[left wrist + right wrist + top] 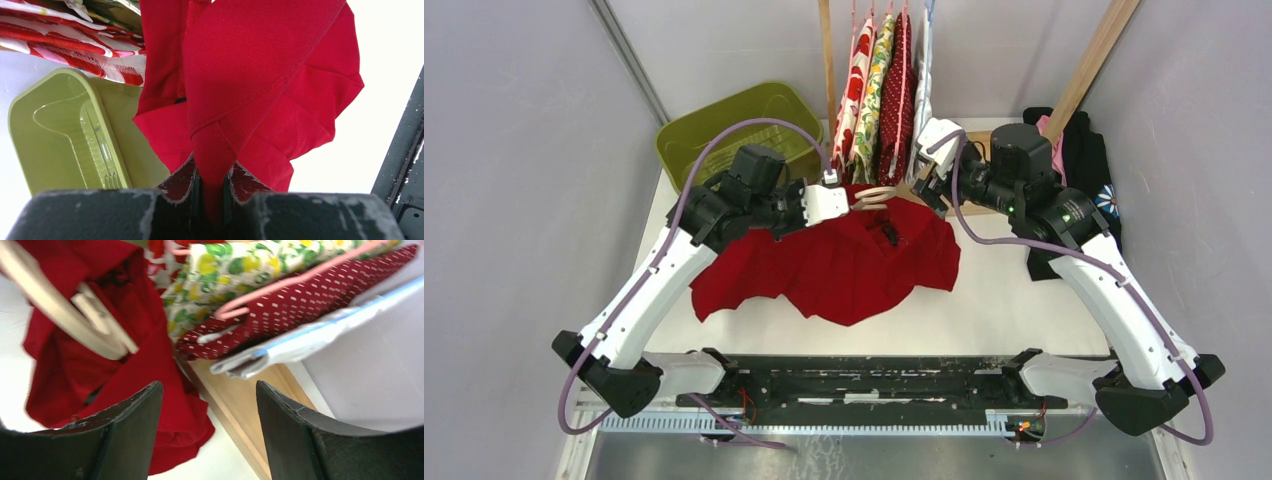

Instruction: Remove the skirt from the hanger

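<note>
Red cloth fills the view of the left wrist: the left gripper [212, 196] has its jaws pressed almost together on a fold of the red skirt [844, 265], and the fabric goes up from between the two fingers. The right gripper [210, 390] stands spread wide and holds nothing; it hangs in the air just beside the hanging garments, not touching them. The skirt lies mostly spread on the white table [1024, 290], between the two arms, and its upper edge is lifted at the left gripper, where we see the pale wooden hanger [874, 195]. We count one skirt, one wooden hanger and one green basket [724, 125] at the far left. We count also four garments hanging at the back [884, 85] and one dark pile of clothes [1089, 160] at the far right.
</note>
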